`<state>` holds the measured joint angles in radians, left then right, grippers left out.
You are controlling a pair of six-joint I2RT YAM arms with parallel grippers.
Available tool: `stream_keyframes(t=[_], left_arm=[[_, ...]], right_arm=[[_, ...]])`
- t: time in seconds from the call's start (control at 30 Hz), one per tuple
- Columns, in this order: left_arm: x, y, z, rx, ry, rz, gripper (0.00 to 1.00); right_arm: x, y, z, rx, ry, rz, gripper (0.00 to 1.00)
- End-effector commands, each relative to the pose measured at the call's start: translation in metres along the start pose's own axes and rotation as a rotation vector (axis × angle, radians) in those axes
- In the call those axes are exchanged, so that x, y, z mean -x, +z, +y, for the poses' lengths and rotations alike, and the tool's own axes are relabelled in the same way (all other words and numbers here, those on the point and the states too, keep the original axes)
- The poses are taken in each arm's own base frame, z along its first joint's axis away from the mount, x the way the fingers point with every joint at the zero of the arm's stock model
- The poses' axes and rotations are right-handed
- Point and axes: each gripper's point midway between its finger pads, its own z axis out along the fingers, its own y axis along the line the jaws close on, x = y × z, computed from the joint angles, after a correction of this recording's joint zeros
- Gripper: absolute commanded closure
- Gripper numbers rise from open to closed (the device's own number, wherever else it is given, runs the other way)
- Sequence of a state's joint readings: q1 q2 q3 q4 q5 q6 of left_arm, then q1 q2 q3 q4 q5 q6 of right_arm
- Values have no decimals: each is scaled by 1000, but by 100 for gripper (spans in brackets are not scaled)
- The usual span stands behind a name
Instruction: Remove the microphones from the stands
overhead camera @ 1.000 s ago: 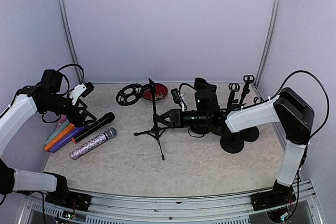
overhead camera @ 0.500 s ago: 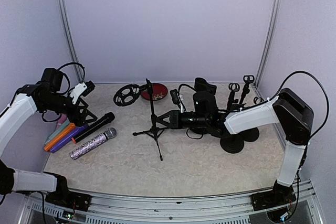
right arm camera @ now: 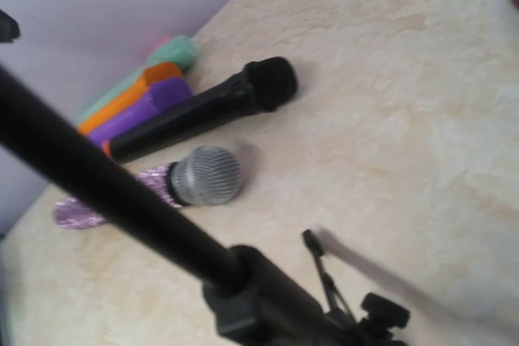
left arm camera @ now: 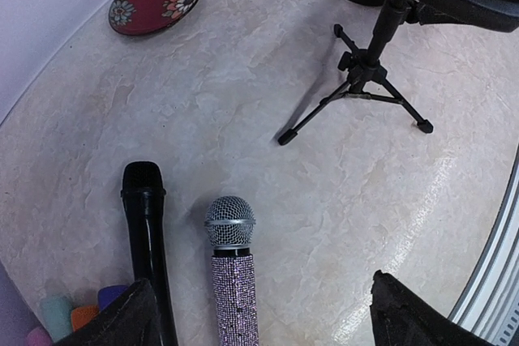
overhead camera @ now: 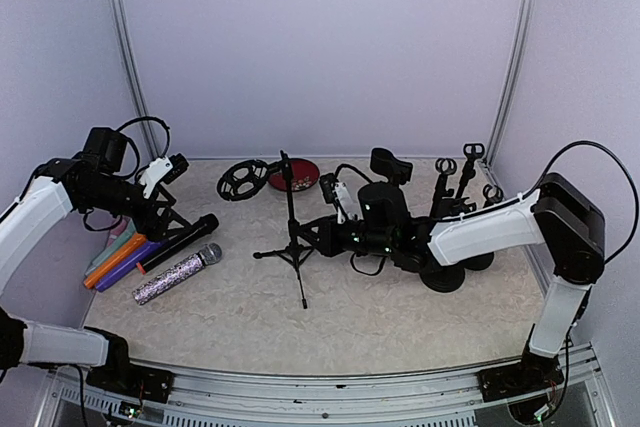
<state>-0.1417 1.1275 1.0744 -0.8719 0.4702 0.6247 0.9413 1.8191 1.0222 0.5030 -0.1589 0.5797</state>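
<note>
The tripod stand (overhead camera: 292, 209) stands on its three legs in the middle of the tabletop (overhead camera: 400, 322). The right gripper (overhead camera: 312, 234) reaches in from the right, low down by the thin pole and just above the legs; its jaws are closed tight, and from above they seem to pinch the pole. The right wrist view shows the pole very near, running across the picture, but it does not show the jaws themselves.

Two microphones lie flat on the tabletop to the left of the stand, apart from it. The black microphone (overhead camera: 180, 243) lies just beside the sparkly microphone (overhead camera: 178, 274), which has a silver mesh head; both heads point toward the stand. Some coloured sticks (overhead camera: 122, 255), green, orange and purple, lie close on the far side of the black one.

The left gripper (overhead camera: 160, 209) hangs in the air over the left part of the tabletop, above the two microphones; its jaws are wide open and hold nothing.

A red plate (overhead camera: 305, 177) with flowers on it sits at the back, behind the stand. More stands with round feet (overhead camera: 441, 277) are on the right, by the right arm.
</note>
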Motion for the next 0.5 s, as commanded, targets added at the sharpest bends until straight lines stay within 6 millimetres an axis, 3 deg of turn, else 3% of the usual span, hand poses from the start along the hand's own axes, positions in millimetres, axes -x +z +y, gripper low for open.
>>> stream_keyframes(t=[0.0,0.23,0.47], left_arm=[[6,-3,-3,-13,0,-10,13],[5,-3,-3,-15,1,-9,13],[4,-2,-4,-20,-1,-7,13]], right_arm=[[-21,-7,-19,-171,-132,66,100],[-16,-7,-10,-301,-348,66,100],[-22,-4,-13,-407,-483,102,100]])
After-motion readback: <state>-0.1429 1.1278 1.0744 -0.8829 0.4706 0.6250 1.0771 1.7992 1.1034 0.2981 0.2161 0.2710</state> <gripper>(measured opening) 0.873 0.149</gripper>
